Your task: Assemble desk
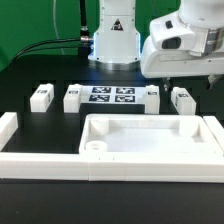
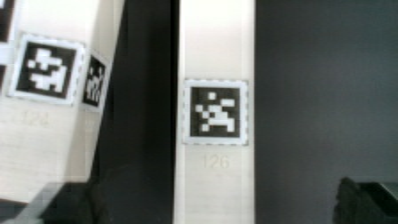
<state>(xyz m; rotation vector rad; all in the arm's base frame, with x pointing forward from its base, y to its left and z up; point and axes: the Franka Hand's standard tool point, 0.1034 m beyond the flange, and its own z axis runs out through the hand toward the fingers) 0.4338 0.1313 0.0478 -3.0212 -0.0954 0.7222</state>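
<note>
Wrist view: hand [image 2: 210, 200] spread wide over tagged leg [image 2: 214, 110]; exterior view alone shows desk slab [image 1: 150, 145].

You have a white slab [image 1: 150, 148], white legs [image 1: 41, 96] bearing black-and-white checkered tags [image 2: 217, 110], a black tabletop [image 1: 25, 80], and a green backdrop [image 1: 30, 20] upper left.

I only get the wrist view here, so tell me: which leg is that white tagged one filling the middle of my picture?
Observer: The leg farthest to the exterior view's right, in the row behind the desk top; the gripper hangs over it.
Operator: How many legs are out there?
Observer: Four: the outer left leg, the inner left leg and the inner right leg flank the marker board, plus yours.
Operator: And the desk top?
Observer: It lies flat, rim up, in front of that row, with no leg on it.
</note>
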